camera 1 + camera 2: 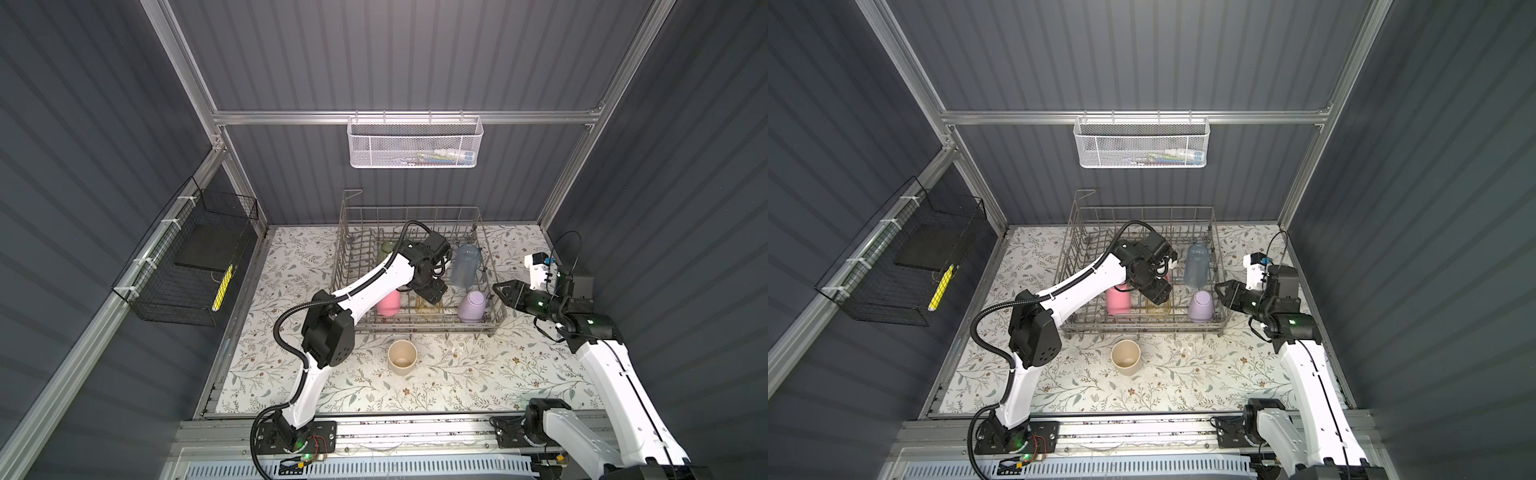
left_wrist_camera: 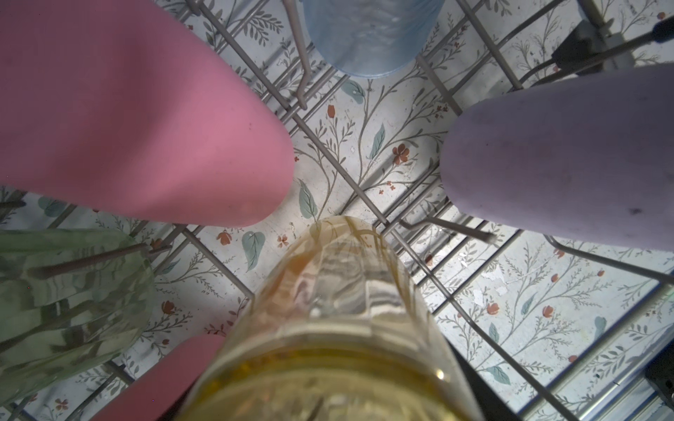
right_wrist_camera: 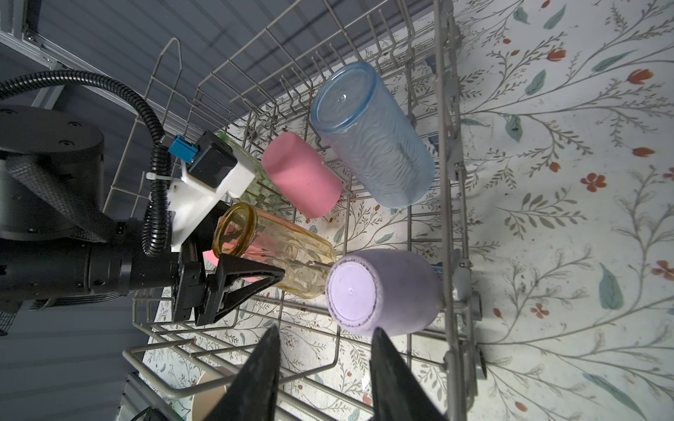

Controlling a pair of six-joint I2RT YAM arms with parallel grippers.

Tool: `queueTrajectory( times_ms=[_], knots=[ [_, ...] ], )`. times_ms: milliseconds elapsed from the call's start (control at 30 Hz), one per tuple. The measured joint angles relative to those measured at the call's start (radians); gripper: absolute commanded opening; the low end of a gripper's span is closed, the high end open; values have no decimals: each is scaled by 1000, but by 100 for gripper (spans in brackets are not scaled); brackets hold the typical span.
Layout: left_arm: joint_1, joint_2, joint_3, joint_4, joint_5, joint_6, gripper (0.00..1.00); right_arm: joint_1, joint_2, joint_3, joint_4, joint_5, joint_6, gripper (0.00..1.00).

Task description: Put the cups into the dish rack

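Now our left gripper [image 1: 430, 298] reaches down into the dish rack [image 1: 419, 324], fingers clamped on the tilted amber cup [image 3: 288, 255] in the front row, between a pink cup [image 1: 388, 303] and the lilac cup [image 1: 471, 305]; our right gripper [image 1: 498, 295] hovers at the rack's right wall, fingers apart, holding nothing; the grey-blue cup [image 1: 465, 266] and green cup [image 1: 386, 249] sit farther back; the beige cup [image 1: 402, 357] stands upright on the floral tabletop [image 1: 498, 374], in front of the rack.

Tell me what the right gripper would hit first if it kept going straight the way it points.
Most likely the lilac cup, straight ahead of the right gripper in the dish rack; depth is unclear, so a rack wire could come first.
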State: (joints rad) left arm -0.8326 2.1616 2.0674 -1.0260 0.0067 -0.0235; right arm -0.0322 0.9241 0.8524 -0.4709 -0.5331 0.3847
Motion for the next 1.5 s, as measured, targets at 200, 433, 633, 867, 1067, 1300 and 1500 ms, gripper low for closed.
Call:
queueTrajectory(
  times_ms=[200, 433, 633, 867, 1067, 1300, 1500],
  knots=[
    [-1, -6, -10, 11, -1, -7, 77, 0, 0, -2, 0, -2, 0, 42],
    [-11, -11, -48, 11, -2, -7, 87, 0, 0, -5, 0, -6, 4, 43],
    [-18, -19, -59, 22, -3, -10, 93, 0, 0, -5, 0, -7, 8, 43],
    [-20, -46, -67, 18, 7, -18, 95, 0, 0, -5, 8, -14, 11, 43],
    [-20, -143, -67, 32, -8, -22, 95, 0, 3, -6, 14, -20, 16, 43],
    [-21, -202, -69, 69, -35, -22, 96, 0, 7, -10, 15, -21, 18, 43],
    [-23, -187, -83, 79, -64, -21, 97, 0, 7, -10, 15, -22, 19, 43]
  ],
)
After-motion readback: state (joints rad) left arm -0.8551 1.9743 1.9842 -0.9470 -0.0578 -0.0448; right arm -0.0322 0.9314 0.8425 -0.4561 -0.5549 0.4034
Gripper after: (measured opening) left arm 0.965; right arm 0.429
